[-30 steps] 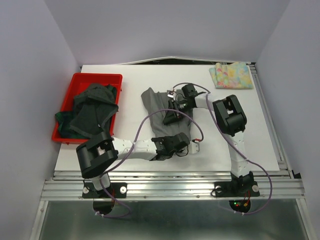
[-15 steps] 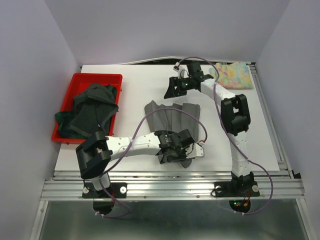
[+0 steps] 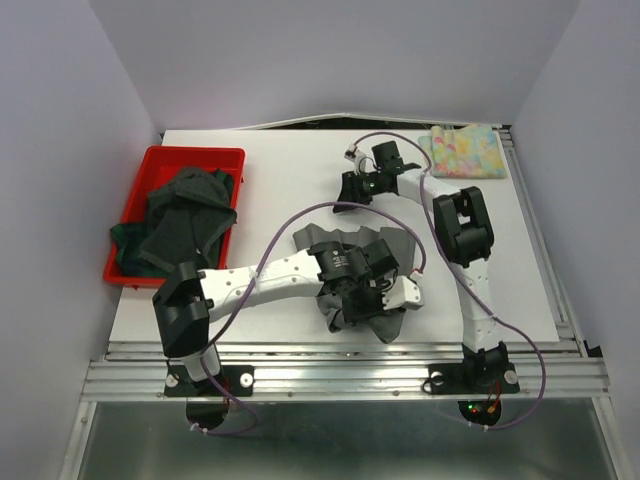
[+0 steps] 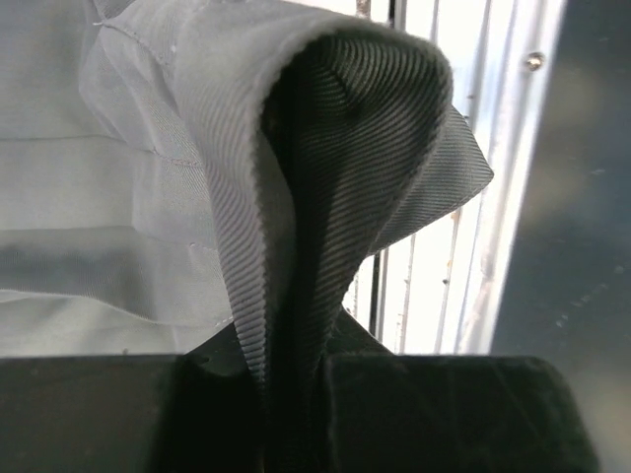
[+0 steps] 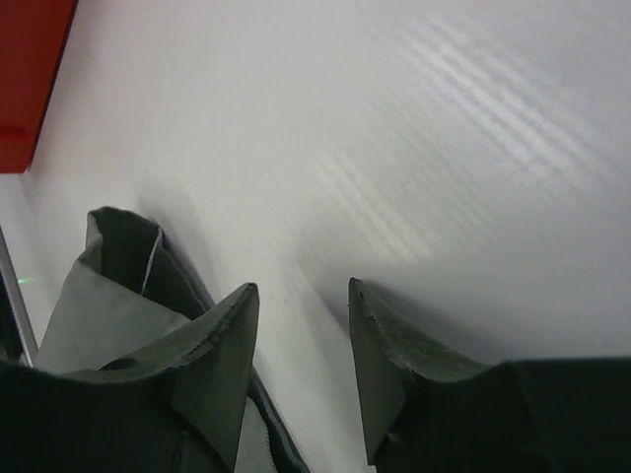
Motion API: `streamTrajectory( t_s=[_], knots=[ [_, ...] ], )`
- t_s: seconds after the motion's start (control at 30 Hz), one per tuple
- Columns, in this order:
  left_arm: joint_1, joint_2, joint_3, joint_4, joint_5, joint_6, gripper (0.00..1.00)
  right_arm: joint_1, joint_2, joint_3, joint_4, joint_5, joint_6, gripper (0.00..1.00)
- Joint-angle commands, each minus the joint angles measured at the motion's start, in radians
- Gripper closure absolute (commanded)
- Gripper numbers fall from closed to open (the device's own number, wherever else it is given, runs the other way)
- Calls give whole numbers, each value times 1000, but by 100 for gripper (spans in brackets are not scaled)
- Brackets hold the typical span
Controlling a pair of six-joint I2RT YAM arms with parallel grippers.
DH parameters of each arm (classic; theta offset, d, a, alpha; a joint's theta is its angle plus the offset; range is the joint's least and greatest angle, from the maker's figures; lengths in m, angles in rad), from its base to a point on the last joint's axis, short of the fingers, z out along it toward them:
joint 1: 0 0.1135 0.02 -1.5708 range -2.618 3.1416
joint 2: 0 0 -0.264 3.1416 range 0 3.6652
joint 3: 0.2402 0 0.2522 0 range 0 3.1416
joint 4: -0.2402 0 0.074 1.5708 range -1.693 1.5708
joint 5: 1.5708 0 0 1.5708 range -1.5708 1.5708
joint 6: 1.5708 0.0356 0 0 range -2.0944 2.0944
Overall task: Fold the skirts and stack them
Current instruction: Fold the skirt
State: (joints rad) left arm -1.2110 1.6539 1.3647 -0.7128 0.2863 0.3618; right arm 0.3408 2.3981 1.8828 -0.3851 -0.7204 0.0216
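A grey pleated skirt (image 3: 335, 243) lies spread near the middle front of the white table. My left gripper (image 3: 362, 298) is shut on a fold of it; in the left wrist view the ribbed grey cloth (image 4: 296, 197) rises from between the jaws. My right gripper (image 3: 348, 188) is open and empty, just behind the skirt; in the right wrist view (image 5: 304, 296) it hovers over bare table with the skirt's edge (image 5: 108, 296) at the left. A folded pastel floral skirt (image 3: 463, 150) lies at the back right. Dark skirts (image 3: 185, 215) fill the red bin.
The red plastic bin (image 3: 152, 160) stands at the table's left side; its corner shows in the right wrist view (image 5: 30, 79). The table's front edge and metal rail (image 3: 340, 350) run just in front of my left gripper.
My left gripper has carried its hold of the grey skirt up and toward the front edge. My right gripper has stayed open, moved back, and still sits low near the skirt.
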Motion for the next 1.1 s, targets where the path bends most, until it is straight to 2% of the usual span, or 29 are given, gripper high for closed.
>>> streamTrajectory(
  t_s=[0.0, 0.1, 0.23, 0.43, 0.7, 0.87, 1.07],
  knots=[
    [39, 10, 115, -89, 85, 19, 100, 10, 6, -123, -84, -80, -89, 53],
    [88, 38, 210, -134, 86, 46, 100, 30, -34, -183, -93, -141, -127, 61],
    [137, 87, 299, -163, 57, 86, 100, 49, -43, -212, -136, -211, -161, 66],
    [169, 144, 350, -148, -10, 147, 100, 90, -57, -255, -155, -292, -152, 68],
    [191, 155, 338, -93, -84, 220, 100, 148, -103, -320, -159, -389, -137, 69],
    [191, 129, 243, -36, -68, 213, 100, 148, -120, -300, -159, -389, -120, 68],
    [202, 99, 127, 93, -134, 220, 100, 159, -109, -303, -158, -416, -103, 68]
  ],
)
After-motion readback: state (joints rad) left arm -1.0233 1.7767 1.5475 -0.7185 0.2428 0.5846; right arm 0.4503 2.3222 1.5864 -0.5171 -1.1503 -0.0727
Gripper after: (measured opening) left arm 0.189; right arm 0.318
